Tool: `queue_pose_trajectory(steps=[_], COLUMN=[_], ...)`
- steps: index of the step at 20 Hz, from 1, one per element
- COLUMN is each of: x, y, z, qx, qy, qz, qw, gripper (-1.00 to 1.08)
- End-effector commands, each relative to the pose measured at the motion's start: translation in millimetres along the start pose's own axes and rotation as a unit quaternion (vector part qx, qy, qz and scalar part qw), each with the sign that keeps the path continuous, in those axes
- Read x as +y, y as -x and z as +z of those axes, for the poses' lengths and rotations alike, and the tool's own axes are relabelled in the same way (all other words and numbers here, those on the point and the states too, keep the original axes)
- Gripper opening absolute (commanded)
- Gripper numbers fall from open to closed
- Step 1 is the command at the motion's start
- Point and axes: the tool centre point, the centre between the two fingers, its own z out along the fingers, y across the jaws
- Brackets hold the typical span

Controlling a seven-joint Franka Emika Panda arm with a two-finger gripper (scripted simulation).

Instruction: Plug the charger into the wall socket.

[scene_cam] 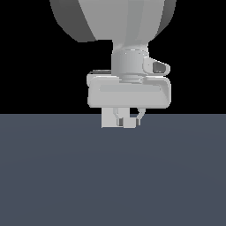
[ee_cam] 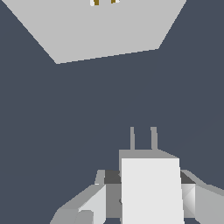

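A: Wrist view first: where is the charger point(ee_cam: 151, 192) seen?

B: It is held between the fingers of the gripper point(ee_cam: 148, 199), the jaws being closed on its sides. Two thin prongs point(ee_cam: 143, 138) are pointed away from the hand, toward the wall socket point(ee_cam: 109, 33).

A: Is contact made with the socket?

B: None is shown. A stretch of bare dark floor point(ee_cam: 65, 122) is seen between the prong tips and the pale plate, so the two are kept well apart. The slots are only partly shown at the picture's edge.

A: And the exterior view?

B: The gripper point(scene_cam: 129, 119) is seen low over the floor, with white blocks below it.

A: What is judged done?

B: Grasping appears done; approach, alignment and insertion are left.
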Motion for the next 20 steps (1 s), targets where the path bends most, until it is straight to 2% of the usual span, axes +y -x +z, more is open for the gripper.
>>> queue_pose_trajectory(steps=[1,9,20], x=[-2.9,-10.8,-12.7], y=[-12.7,-36.8,-39.5], z=[-6.2,-17.2,-18.0], qx=[0.000,-0.001,-0.001], qy=[-0.004,-0.012,-0.012], qz=[-0.026,-0.074,-0.080], qw=[0.9997,0.9972,0.9967], gripper=[-1.00,-1.00,-1.00])
